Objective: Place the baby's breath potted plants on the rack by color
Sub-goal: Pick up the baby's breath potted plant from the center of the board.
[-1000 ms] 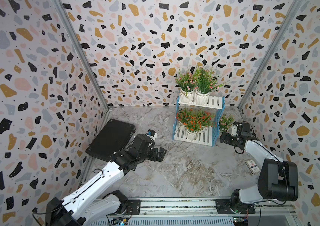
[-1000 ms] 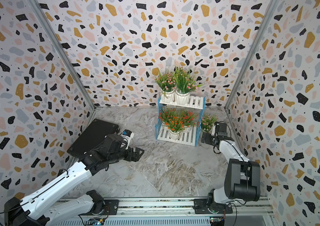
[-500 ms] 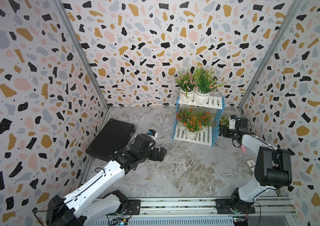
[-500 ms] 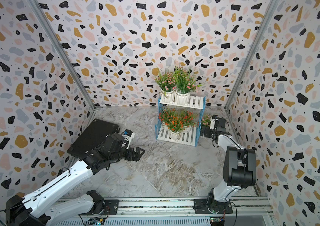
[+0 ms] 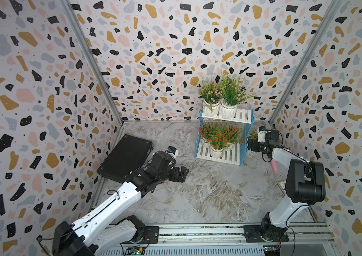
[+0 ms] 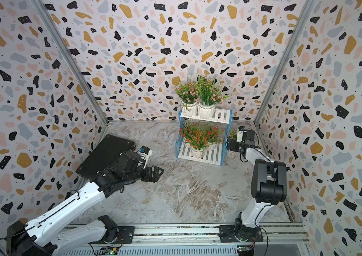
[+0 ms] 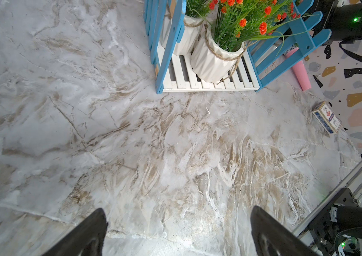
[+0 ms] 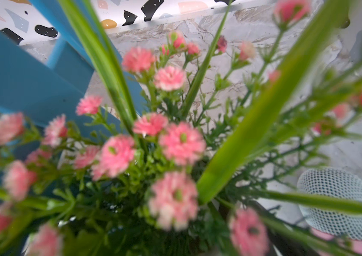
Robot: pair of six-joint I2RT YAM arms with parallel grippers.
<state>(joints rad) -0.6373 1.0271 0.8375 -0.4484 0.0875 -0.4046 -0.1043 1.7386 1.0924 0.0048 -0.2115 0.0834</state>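
Observation:
The rack stands at the back of the floor. Two pink baby's breath potted plants share its upper board, and orange-red ones fill the lower board. Another pink plant stands on the floor against the rack's right side frame. My right gripper is low at this plant, jaws wide. Pink blossoms fill the right wrist view and hide the fingers and the pot. My left gripper hangs open over bare floor, left of the rack, with nothing between its fingers.
A flat black case lies at the left wall behind my left arm. A pink cylinder with a white mesh head lies right of the rack. A small card box lies near the right wall.
My right gripper has pushed back and left along the rack's side, up to the pink plant on the floor, and its elbow has sunk. The left arm has barely moved.

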